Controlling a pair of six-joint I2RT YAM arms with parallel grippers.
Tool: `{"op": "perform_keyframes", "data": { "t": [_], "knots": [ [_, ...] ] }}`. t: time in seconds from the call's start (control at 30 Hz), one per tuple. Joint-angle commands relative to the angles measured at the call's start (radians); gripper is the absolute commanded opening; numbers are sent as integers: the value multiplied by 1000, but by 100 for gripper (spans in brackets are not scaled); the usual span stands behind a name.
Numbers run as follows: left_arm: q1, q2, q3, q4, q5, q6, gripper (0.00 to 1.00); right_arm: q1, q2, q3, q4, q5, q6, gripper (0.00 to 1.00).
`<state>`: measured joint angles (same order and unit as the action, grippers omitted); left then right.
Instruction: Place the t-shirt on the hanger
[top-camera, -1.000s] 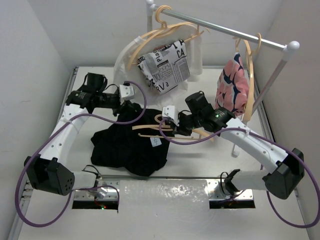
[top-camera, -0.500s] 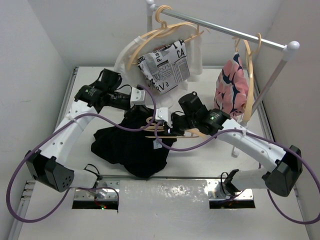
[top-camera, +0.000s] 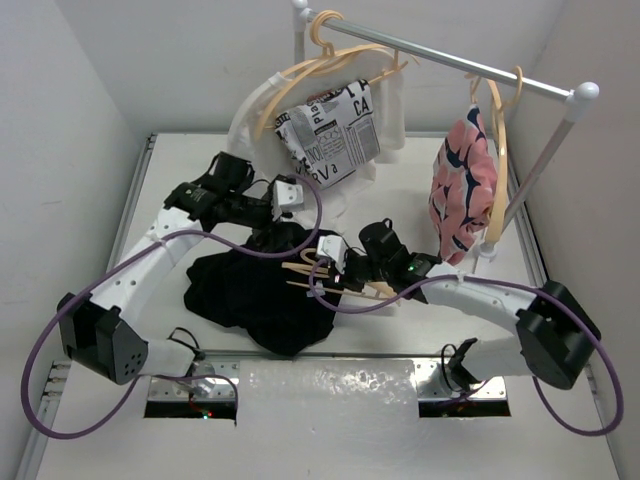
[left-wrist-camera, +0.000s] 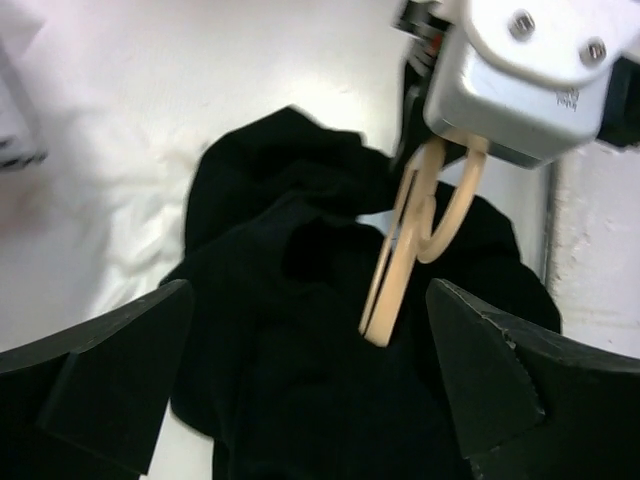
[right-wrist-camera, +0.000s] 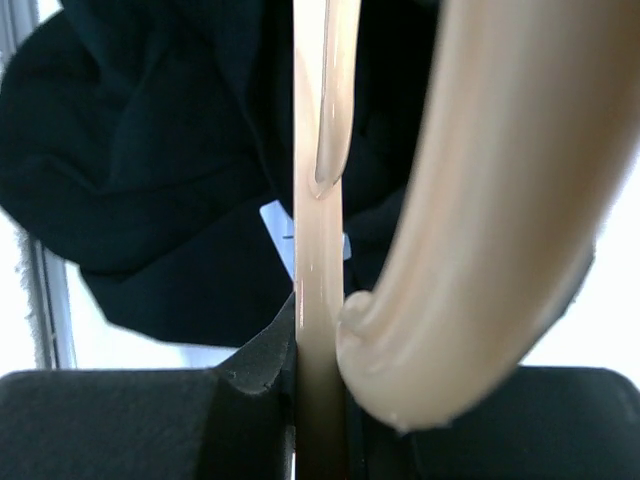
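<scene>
- Well, the right gripper (top-camera: 338, 268) is clamped on the hanger (top-camera: 305, 277), holding it just above the t-shirt (top-camera: 245, 300).
- Left gripper (left-wrist-camera: 308, 290) hovers over the fabric, fingers spread wide, gripping nothing.
- T-shirt lies crumpled on the table (top-camera: 180, 180), not on the hanger; threading looks entirely ahead.

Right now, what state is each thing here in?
T-shirt: crumpled on the table, held by neither gripper.
Hanger: clamped in the right gripper, over the t-shirt.
Left gripper: open, empty, above the t-shirt.
Right gripper: shut on the hanger.
Print garment: hanging from the rail.
Pink garment: hanging from the rail.
</scene>
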<state>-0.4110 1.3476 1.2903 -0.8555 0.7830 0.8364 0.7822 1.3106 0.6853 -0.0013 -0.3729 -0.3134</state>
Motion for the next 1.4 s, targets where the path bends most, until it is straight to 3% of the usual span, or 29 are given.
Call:
{"op": "perform_keyframes", "data": {
  "t": [0.0,0.17,0.27,0.3,0.33,0.43,0.47,0.57,0.77,0.93,1.03,1.23,1.37],
  "knots": [
    [66,-80,-8,144,-80,-132,99,2,59,-6,237,-24,69,0],
    [145,-113,0,136,-129,-139,96,0,107,13,241,-35,65,0],
    [219,-120,-22,73,-117,-31,60,2,110,13,239,-44,59,0],
    [225,-120,-38,56,-123,46,41,0,110,11,238,-50,59,0],
    [227,-123,-92,38,-134,93,39,2,110,13,238,-54,59,0],
    [227,-145,-193,99,-131,240,51,0,111,19,231,-55,54,0],
    [227,-156,-274,131,-133,269,64,0,114,20,227,-57,50,0],
    [227,-156,-341,154,-97,421,81,2,118,34,201,-58,45,0],
    [219,-85,-347,167,-47,532,87,0,119,49,187,-52,46,0],
    [215,-30,-373,162,-76,563,78,2,119,59,179,-52,45,0],
    [213,-21,-413,219,-59,540,68,2,121,62,175,-55,40,0],
    [207,4,-385,213,50,501,33,2,121,71,176,-67,43,0],
    [192,-22,-344,158,145,480,26,0,110,89,147,-72,27,0]
  ]
}}
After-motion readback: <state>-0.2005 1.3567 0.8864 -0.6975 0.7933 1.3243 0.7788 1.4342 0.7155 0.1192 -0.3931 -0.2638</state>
